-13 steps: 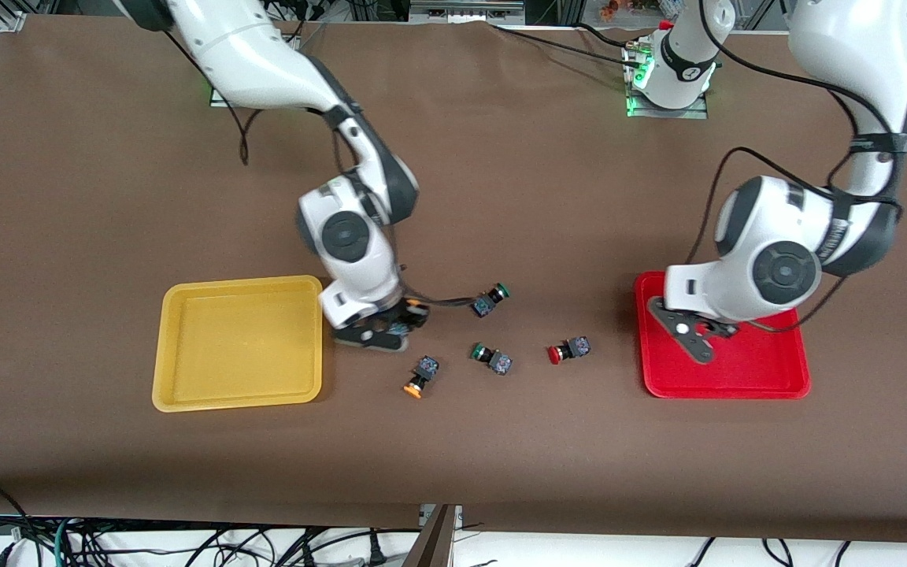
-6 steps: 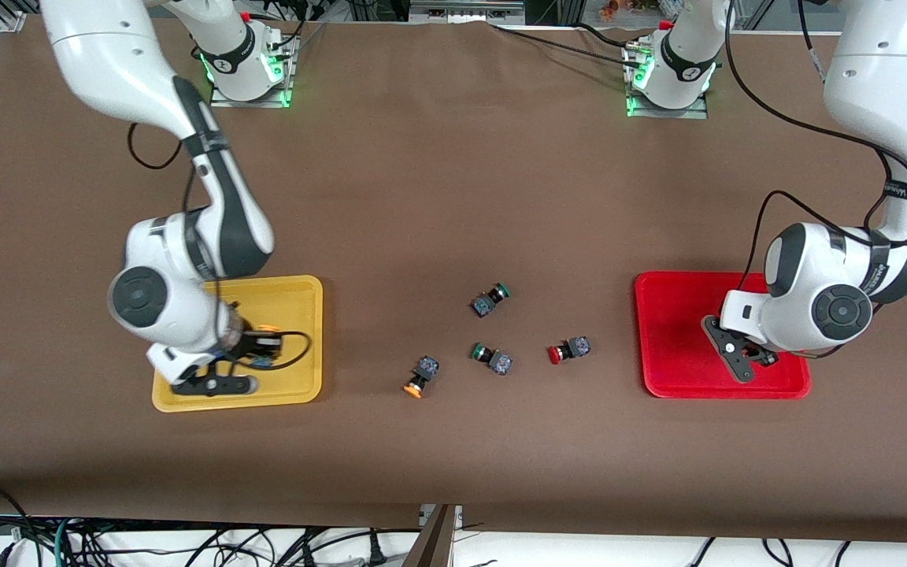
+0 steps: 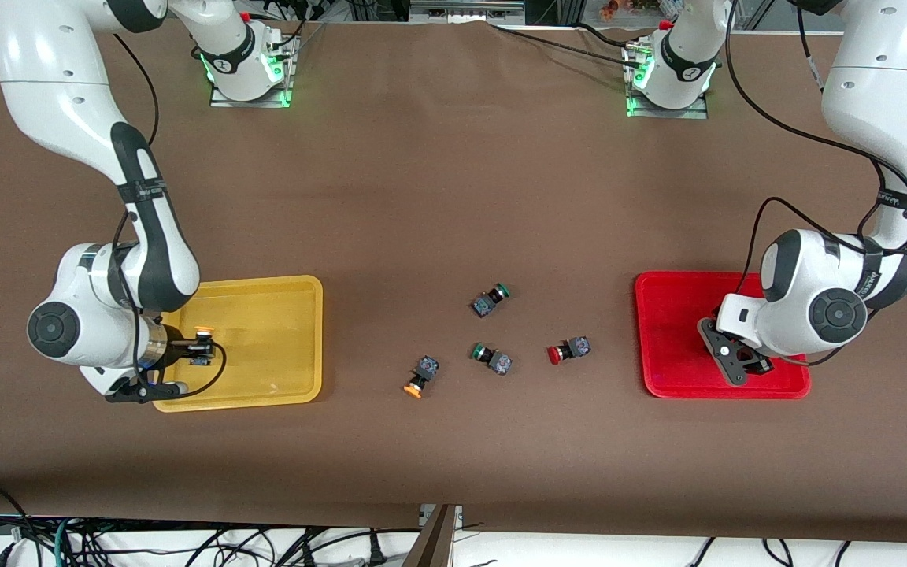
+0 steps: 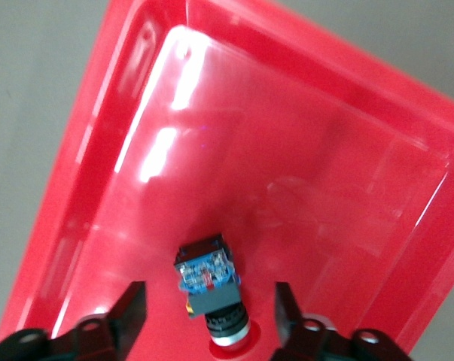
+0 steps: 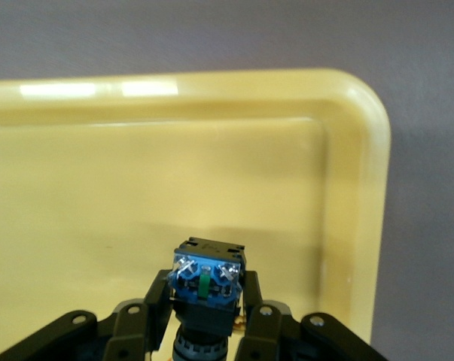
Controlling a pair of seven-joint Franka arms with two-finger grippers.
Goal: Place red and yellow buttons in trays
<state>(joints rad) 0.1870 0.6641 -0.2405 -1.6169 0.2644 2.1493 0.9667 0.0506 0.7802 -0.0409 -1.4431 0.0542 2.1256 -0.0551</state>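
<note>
My right gripper point(image 3: 200, 347) is shut on a yellow-capped button point(image 3: 201, 337) and holds it over the yellow tray point(image 3: 264, 315), near the tray's end toward the right arm. In the right wrist view the gripper point(image 5: 204, 292) clamps the button's blue-faced body point(image 5: 205, 280) above the yellow tray point(image 5: 136, 173). My left gripper point(image 3: 746, 362) is low over the red tray point(image 3: 674, 315). In the left wrist view the gripper point(image 4: 208, 297) is open, with a red-capped button point(image 4: 208, 280) between its fingers point(image 4: 129, 312), just released into the red tray. A second yellow button point(image 3: 420, 376) and a second red button point(image 3: 568, 350) lie on the table between the trays.
Two green-capped buttons point(image 3: 491, 357) point(image 3: 490, 299) lie on the brown table between the trays, close to the loose red and yellow ones. The arm bases stand along the table edge farthest from the front camera.
My right arm carried the yellow button from mid-table to over the yellow tray. My left gripper shifted across the red tray toward the left arm's end.
</note>
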